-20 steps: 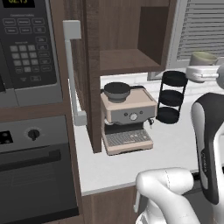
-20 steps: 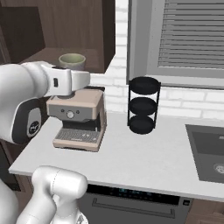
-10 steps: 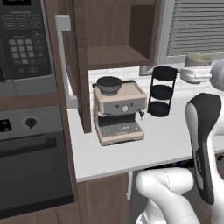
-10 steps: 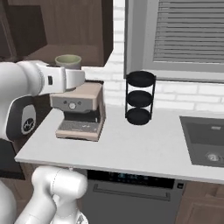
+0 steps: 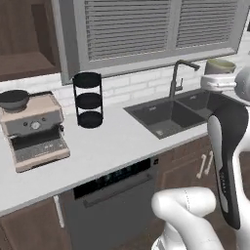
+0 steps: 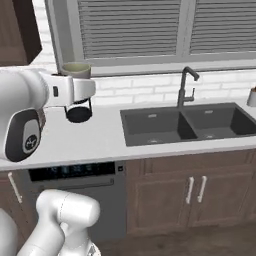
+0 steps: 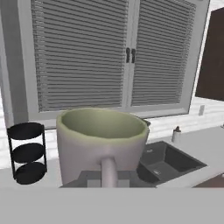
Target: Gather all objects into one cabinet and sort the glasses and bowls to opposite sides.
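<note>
Gripper (image 7: 109,186) fingers are seen closed at the bottom centre of the hand view, clamped on the handle of the cream-white mug (image 7: 101,146). That mug is held upright, its greenish interior facing up, and it occupies the lower middle of the frame, in front of a window with closed grey blinds (image 7: 83,54).

At the upper right of the left base view, the same mug (image 5: 219,66) is carried at the end of the white arm, above the double sink (image 5: 171,114) and to the right of the dark faucet (image 5: 178,75). At the upper left of the right base view, the mug (image 6: 76,70) is seen sitting above the white wrist, raised clear of the white counter (image 6: 100,137).

A black three-tier rack (image 5: 89,100) is recorded on the counter at left centre of the left base view, with an espresso machine (image 5: 31,129) further left near the frame edge. A dark-brown cabinet (image 7: 211,57) is noted at the upper right edge of the hand view, well apart from the mug. A small bottle (image 7: 176,134) stands beside the sink in that view.
</note>
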